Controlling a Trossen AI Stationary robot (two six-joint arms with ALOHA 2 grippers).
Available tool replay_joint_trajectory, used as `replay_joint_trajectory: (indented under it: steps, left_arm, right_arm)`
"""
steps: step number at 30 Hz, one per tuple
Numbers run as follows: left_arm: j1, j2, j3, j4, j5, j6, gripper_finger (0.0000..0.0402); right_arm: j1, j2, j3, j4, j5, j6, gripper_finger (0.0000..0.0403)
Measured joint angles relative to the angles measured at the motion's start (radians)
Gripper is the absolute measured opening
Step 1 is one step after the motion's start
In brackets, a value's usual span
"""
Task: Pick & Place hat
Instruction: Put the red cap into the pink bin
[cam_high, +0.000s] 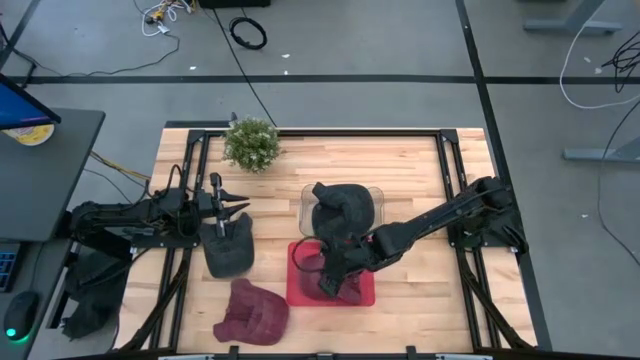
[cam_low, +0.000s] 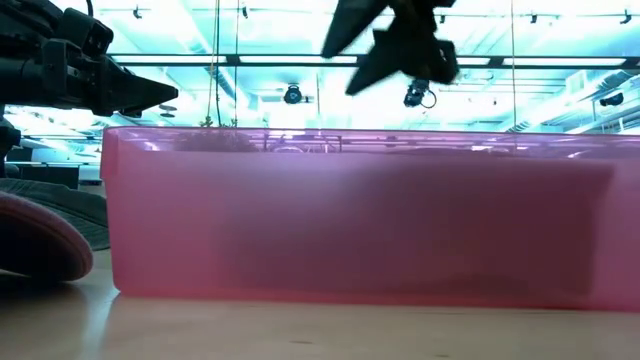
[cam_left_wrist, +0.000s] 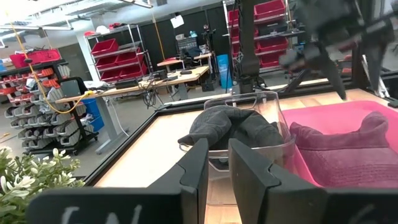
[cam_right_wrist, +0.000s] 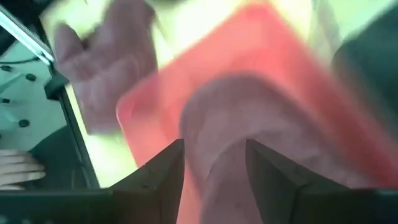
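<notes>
Right gripper (cam_right_wrist: 211, 168) fingers are spread open above a maroon hat (cam_right_wrist: 249, 130) in the red bin (cam_high: 300, 285); the hat could be snagged on lifting; left gripper (cam_high: 232, 208), off to the left, cannot be judged

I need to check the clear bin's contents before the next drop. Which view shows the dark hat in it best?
The left wrist view: the dark hat sits heaped in the clear bin, spilling over its rim. The high view shows it from above, partly covered by the right arm. The low view is blocked by the pink bin; the right wrist view misses it.
</notes>
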Motion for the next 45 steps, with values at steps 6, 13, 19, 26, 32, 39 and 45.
replay_joint_trajectory:
  steps: [6, 13, 19, 26, 32, 39, 45]
  left_arm:
    - [0.0, 0.0, 0.0, 0.002, 0.0, 0.0, 0.0067]
    - [0.0, 0.0, 0.0, 0.002, 0.0, 0.0, 0.0067]
    - [0.0, 0.0, 0.0, 0.003, 0.0, 0.0, 0.0067]
    - [0.0, 0.0, 0.0, 0.003, 0.0, 0.0, 0.0067]
    - [0.0, 0.0, 0.0, 0.004, 0.0, 0.0, 0.0067]
    - [0.0, 0.0, 0.0, 0.004, 0.0, 0.0, 0.0067]
    - [0.0, 0.0, 0.0, 0.005, 0.0, 0.0, 0.0067]
  right_arm:
    - [-0.002, -0.088, 0.0, 0.05, 0.095, -0.252, 0.0161]
    - [-0.002, -0.178, 0.0, 0.09, 0.098, -0.459, 0.0158]
    - [-0.021, -0.217, 0.0, 0.088, 0.098, -0.749, 0.016]
    - [-0.06, -0.258, 0.0, 0.086, 0.101, -1.141, 0.016]
    - [-0.092, -0.282, 0.0, 0.042, 0.208, -1.22, 0.016]
    - [-0.148, -0.291, 0.0, -0.227, 0.328, -1.11, 0.016]
    - [-0.221, -0.318, -0.005, -0.362, 0.332, -1.012, 0.016]
